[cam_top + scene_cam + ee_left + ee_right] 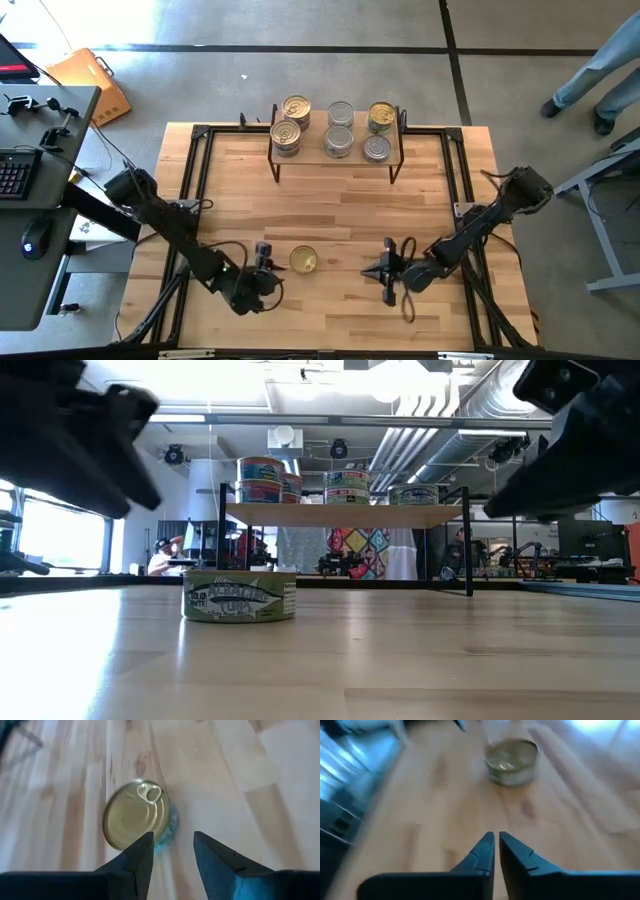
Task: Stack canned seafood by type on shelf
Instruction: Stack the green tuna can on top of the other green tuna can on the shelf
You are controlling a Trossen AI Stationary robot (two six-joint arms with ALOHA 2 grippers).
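One canned seafood tin with a gold pull-tab lid point(303, 261) point(240, 597) point(137, 815) stands on its base on the table, just in front of the middle. My left gripper point(264, 262) point(172, 842) is open, just left of the tin, with nothing between its fingers. My right gripper point(385, 270) point(496, 840) is shut and empty to the tin's right point(512, 761), pointing toward it. The shelf point(312, 135) point(345, 515) stands at the table's far edge. It bears several tins, some gold-lidded point(296, 108) and some silver-lidded point(340, 113), some stacked two high.
A black metal frame point(200, 135) runs round the tabletop's edges. Bare wood lies between the shelf and the tin. A desk with a keyboard point(15, 170) stands beyond the left edge. A person's legs point(600, 80) show at the far right, off the table.
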